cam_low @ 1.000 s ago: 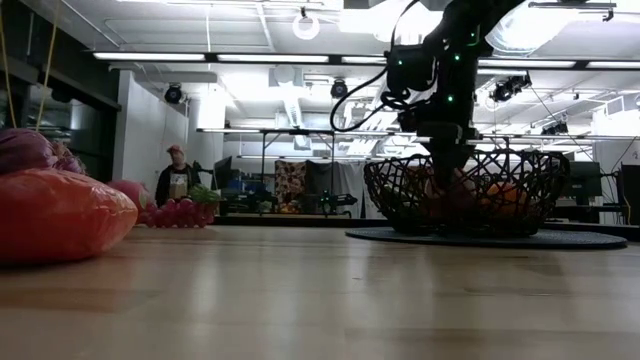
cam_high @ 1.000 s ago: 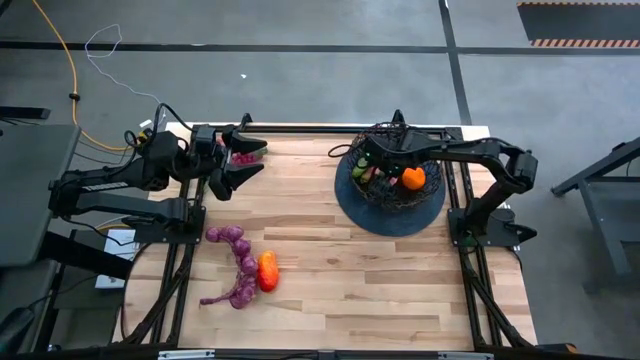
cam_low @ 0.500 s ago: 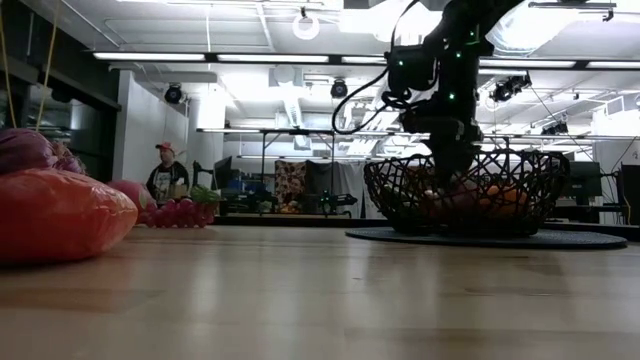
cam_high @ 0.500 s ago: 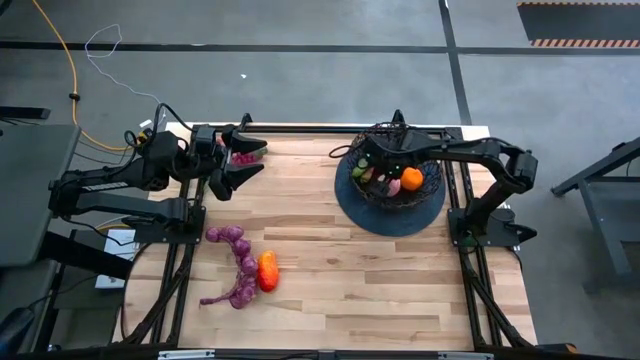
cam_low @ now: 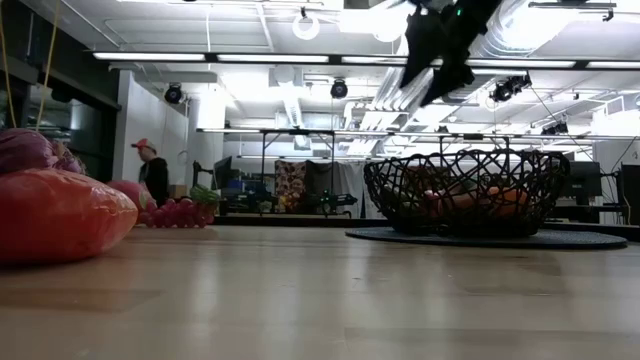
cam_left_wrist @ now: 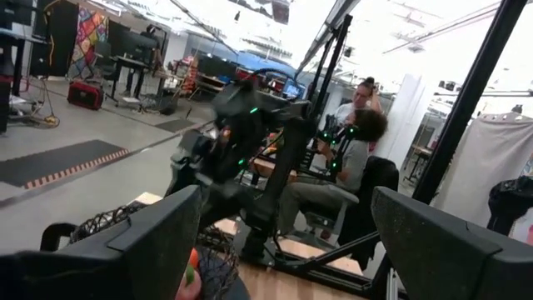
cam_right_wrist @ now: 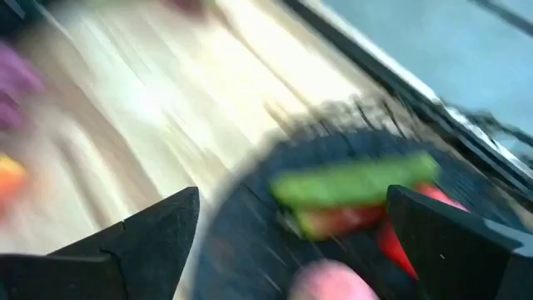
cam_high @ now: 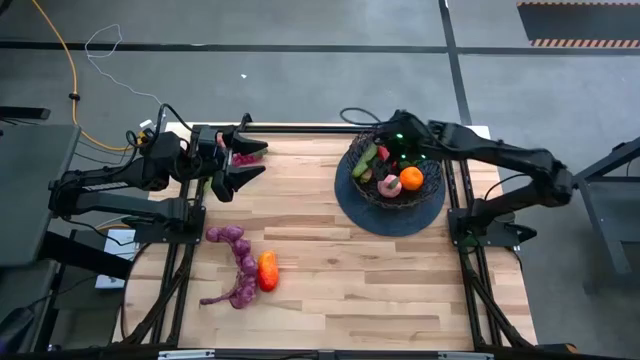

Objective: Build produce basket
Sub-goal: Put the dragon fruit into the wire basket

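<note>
Right gripper (cam_high: 397, 135) hangs spread above the basket (cam_high: 391, 180) — left gripper (cam_high: 240, 160) spread near table's back edge.

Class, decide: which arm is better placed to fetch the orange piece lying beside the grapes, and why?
Probably the left. Its open pincer hangs on the same side as the orange piece and grapes; the right pincer is open above the basket, farther off.

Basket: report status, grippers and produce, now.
Right gripper open, empty, above the basket. Left gripper open, idle, far-left. Grapes and orange piece remain on table. Nothing obstructing.
</note>
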You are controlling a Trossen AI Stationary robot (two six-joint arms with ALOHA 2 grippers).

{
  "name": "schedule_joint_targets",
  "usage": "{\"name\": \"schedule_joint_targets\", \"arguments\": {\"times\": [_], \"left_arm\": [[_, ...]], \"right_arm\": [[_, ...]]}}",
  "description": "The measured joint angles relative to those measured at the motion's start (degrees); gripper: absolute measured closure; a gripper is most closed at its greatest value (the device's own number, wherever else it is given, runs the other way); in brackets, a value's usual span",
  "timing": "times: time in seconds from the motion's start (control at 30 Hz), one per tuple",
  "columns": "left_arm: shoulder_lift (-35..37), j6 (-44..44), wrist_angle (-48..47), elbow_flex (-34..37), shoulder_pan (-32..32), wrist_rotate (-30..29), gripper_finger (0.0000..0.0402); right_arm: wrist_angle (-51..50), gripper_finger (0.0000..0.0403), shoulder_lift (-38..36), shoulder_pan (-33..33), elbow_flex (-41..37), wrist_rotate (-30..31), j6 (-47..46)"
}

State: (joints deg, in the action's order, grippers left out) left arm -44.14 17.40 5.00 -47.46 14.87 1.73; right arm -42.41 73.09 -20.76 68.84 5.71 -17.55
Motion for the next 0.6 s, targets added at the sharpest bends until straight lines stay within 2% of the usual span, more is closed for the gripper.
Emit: {"name": "schedule_joint_targets", "arguments": {"times": [0.23, 0.33, 0.4, 0.6], "left_arm": [[0.02, 0.05, -0.55, 0.00, 0.01, -0.55, 0.0062], [0.02, -2.38, -0.57, 0.00, 0.01, -0.96, 0.0062], [0.02, -3.68, -0.56, 0.00, 0.00, -1.13, 0.0062], [0.00, -4.12, -0.61, 0.00, -0.02, -2.25, 0.0062]], "right_arm": [[23.49, 0.0029, -6.37, 5.72, -12.92, -0.74, -9.73], [32.28, 0.0029, -6.42, 7.02, -16.45, -5.45, -10.98], [38.28, 0.0029, -6.29, 7.90, -17.56, -7.97, -11.84], [48.67, 0.0029, -6.32, 9.60, -17.05, -7.78, -12.41]]}}
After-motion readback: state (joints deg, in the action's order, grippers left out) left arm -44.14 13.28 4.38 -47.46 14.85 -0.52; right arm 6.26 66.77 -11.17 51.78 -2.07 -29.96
